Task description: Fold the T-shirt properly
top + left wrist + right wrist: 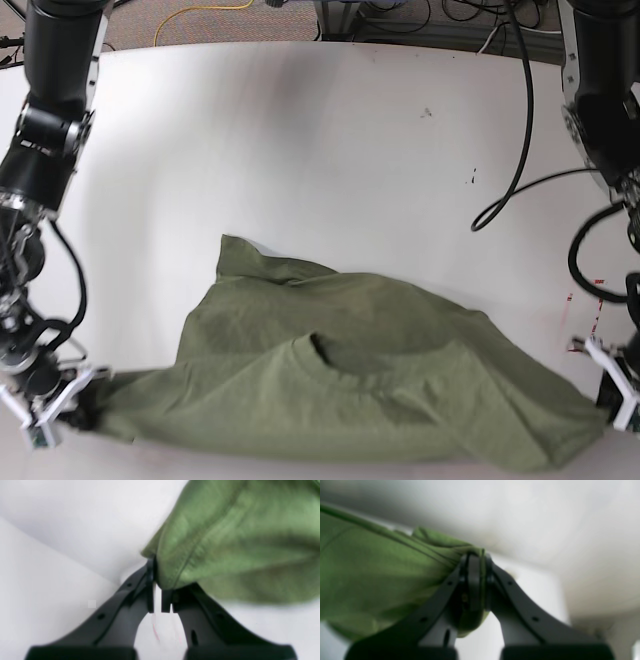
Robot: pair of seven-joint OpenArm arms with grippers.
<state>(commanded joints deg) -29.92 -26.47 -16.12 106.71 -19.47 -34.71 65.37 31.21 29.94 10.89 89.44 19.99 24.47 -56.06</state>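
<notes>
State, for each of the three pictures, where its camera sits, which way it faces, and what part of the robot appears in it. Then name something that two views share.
Left wrist: on the left arm, looking along the left gripper pinching the T-shirt.
Right wrist: on the right arm, facing the right gripper clamping cloth.
Base: overhead, looking down on the table, with both arms at its sides.
Shared: every view shows the shirt.

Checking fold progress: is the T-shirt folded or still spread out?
Spread, not folded: the T-shirt is stretched between the right end effector and left end effector, wrinkled.

Both wrist views are soft and motion-blurred; the base view is sharp, evenly bright, with faint shadows
</notes>
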